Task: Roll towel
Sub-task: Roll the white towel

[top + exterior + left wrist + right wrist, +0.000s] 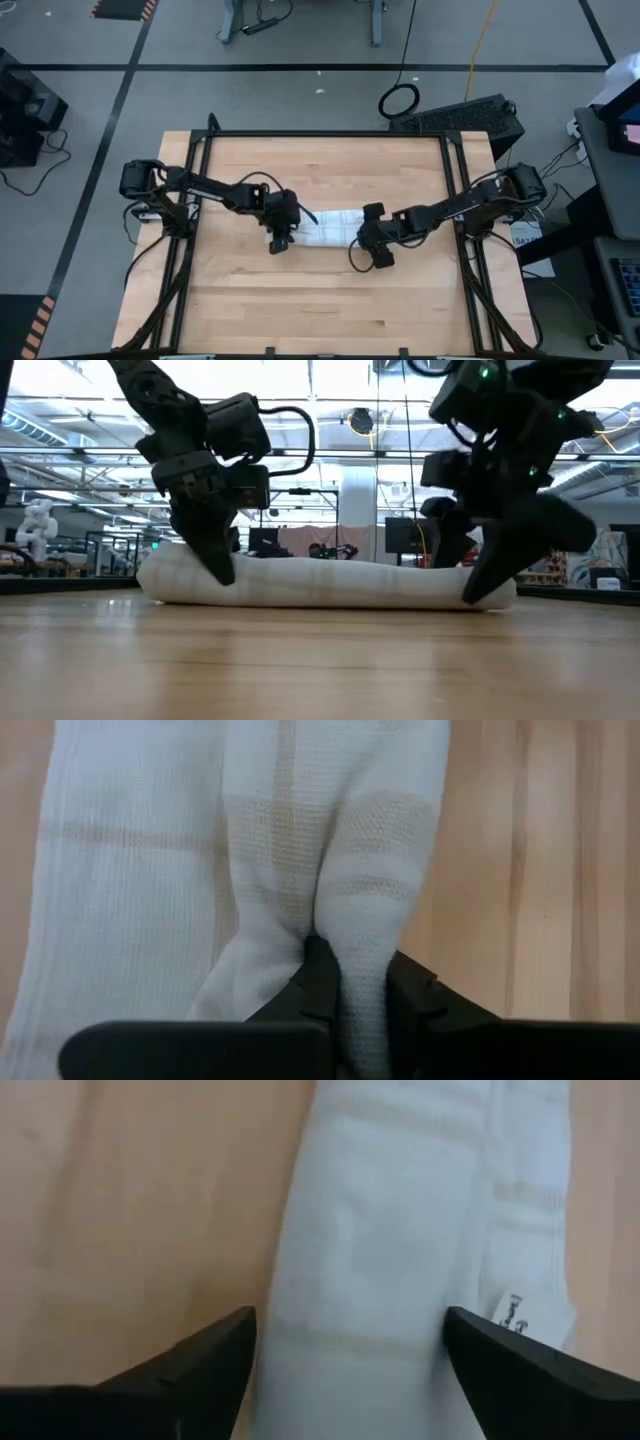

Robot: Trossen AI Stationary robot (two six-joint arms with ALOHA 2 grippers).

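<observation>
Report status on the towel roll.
Left gripper pinching towel fold. Right gripper jaws open, straddling roll's other end. Towel rolled on table. Nothing obstructing.

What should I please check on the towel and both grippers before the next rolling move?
1. Soft white checked cloth towel forms a roll on the wooden table: ok.
2. Left gripper pinches a fold of cloth: ok.
3. Right gripper straddles the roll, fingers open on both sides: ok.
4. Small label tag clear of the right fingers: no.
5. Roll evenly tight along its length: cannot tell.
</observation>
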